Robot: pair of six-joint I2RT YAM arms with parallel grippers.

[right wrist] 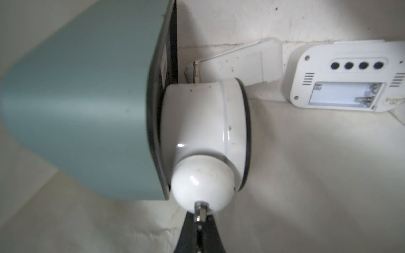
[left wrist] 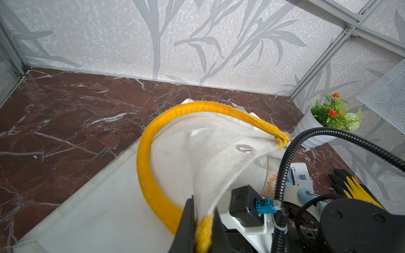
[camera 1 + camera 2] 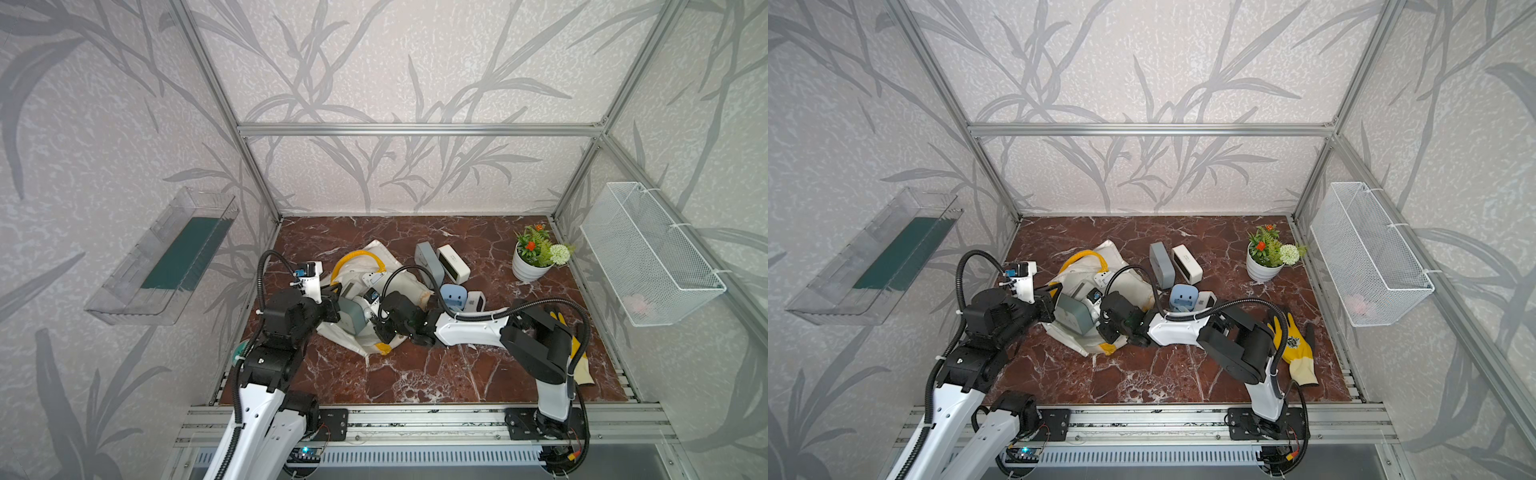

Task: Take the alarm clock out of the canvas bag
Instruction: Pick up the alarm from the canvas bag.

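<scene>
Closest in, your right claw (image 1: 198,221) is clenched on the alarm clock (image 1: 206,131)'s metal stud. The grasp is made and the lift-out comes next.
Right wrist view: the clock lies inside the canvas bag (image 1: 285,175), with a teal clock (image 1: 87,98) pressed against it. Left wrist view: your left claw (image 2: 203,210) is pinched on the rim beside the yellow strap (image 2: 149,166), holding the mouth up. In a top view, the bag sits at 9 o'clock of the table (image 3: 415,374)'s centre. Draw out slowly, because I'd judge that thin pinch may let the clock swing.

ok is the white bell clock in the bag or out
In. The white bell clock lies inside the canvas bag, cloth under and behind it; right gripper shut on its stud.
</scene>
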